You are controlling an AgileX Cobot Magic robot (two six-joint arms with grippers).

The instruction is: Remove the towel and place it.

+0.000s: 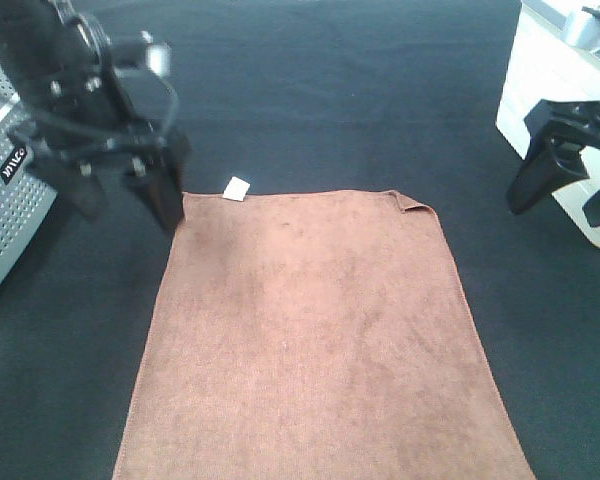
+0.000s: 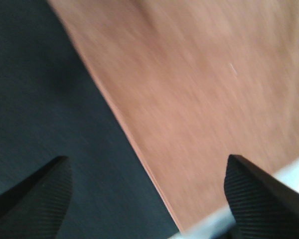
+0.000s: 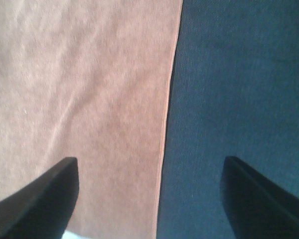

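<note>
The brown towel (image 1: 310, 340) lies spread flat on the black tablecloth (image 1: 330, 90). Its white tag (image 1: 237, 188) shows at the far left corner, and the far right corner (image 1: 412, 203) is slightly folded over. My left gripper (image 1: 127, 203) hangs open just left of the tag corner, holding nothing. In the blurred left wrist view, the towel (image 2: 199, 89) and its edge run between the open left gripper (image 2: 147, 204) fingers. My right gripper (image 1: 568, 197) stands open to the right of the towel. In the right wrist view, the towel (image 3: 79, 89) edge lies between the right gripper (image 3: 149, 199) fingers.
A grey perforated metal box (image 1: 10, 200) stands at the left edge, close behind the left arm. A white cabinet (image 1: 550, 80) stands at the far right, beside the right gripper. Black tablecloth (image 3: 239, 74) surrounds the towel on all visible sides.
</note>
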